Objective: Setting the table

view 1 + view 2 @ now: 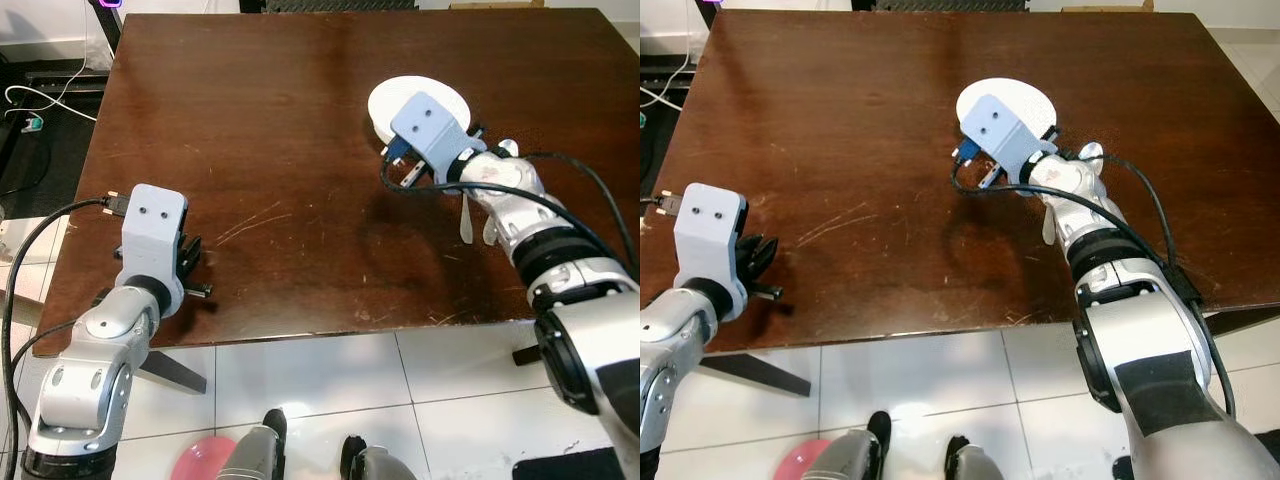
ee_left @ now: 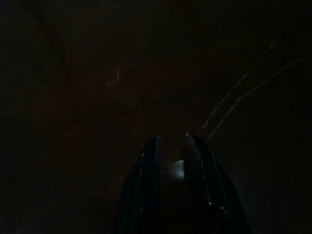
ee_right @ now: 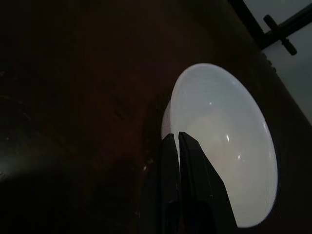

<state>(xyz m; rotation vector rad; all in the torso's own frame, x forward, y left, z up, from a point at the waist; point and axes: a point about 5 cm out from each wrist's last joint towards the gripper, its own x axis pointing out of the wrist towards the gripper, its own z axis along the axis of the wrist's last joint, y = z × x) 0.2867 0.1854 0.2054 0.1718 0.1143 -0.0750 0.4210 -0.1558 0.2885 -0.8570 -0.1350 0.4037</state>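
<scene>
Head views first: white bowl [image 1: 420,100] sits on the dark wooden table [image 1: 270,120], right of centre, and the right gripper [image 1: 393,165] hangs at its near rim, its blue housing covering part of the bowl. White spoon [image 1: 1049,222] lies on the table beside the right forearm. Left gripper [image 1: 195,268] hovers over the table's near-left edge, well apart from the bowl.

Left wrist view, very dark: two fingers [image 2: 146,195] stand slightly parted over bare wood, holding nothing.

Right wrist view: fingers pressed together, tips at the bowl's rim; the bowl [image 3: 224,151] holds nothing.
</scene>
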